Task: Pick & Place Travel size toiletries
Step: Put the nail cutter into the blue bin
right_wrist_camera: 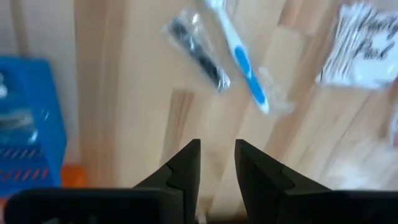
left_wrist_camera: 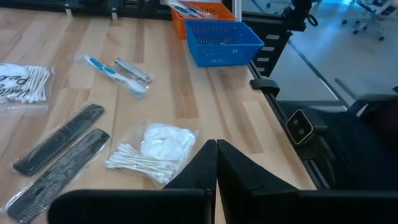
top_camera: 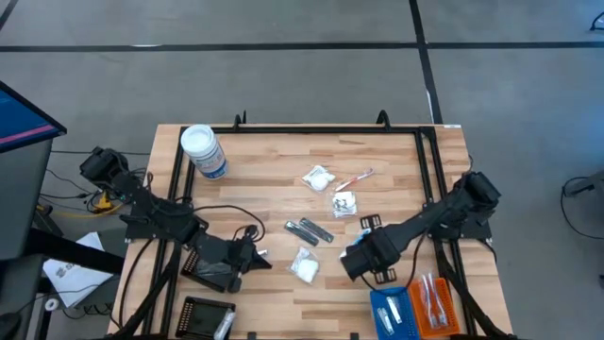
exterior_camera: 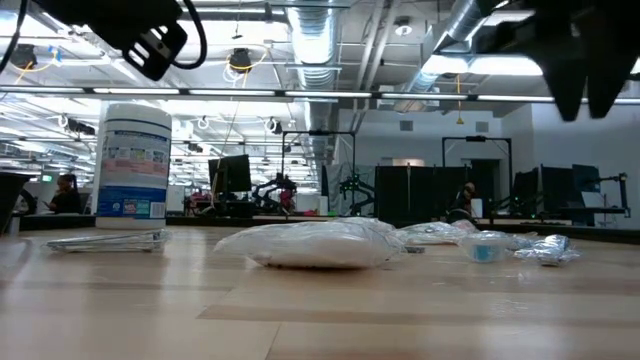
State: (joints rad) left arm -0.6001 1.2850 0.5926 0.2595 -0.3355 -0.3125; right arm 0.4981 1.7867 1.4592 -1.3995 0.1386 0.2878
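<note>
Travel size toiletries lie spread over the wooden table [top_camera: 274,203]: two dark combs [left_wrist_camera: 59,152], a clear bag of cotton swabs [left_wrist_camera: 152,149], a wrapped blue toothbrush [right_wrist_camera: 245,65] beside a small dark-and-silver piece [right_wrist_camera: 199,53], white sachets [top_camera: 318,178] and a red toothbrush [top_camera: 356,178]. My left gripper [left_wrist_camera: 216,155] hovers shut near the swab bag, holding nothing. My right gripper [right_wrist_camera: 217,158] points down over bare wood between the blue toothbrush and the blue tray [right_wrist_camera: 28,124]. Its fingers stand a little apart with nothing between them.
A white-lidded round jar [top_camera: 203,151] stands at the far left. Blue [top_camera: 392,310] and orange [top_camera: 434,302] trays with items sit at the near right, and black trays [top_camera: 208,316] at the near left. A black frame [top_camera: 425,161] runs along the table's edges.
</note>
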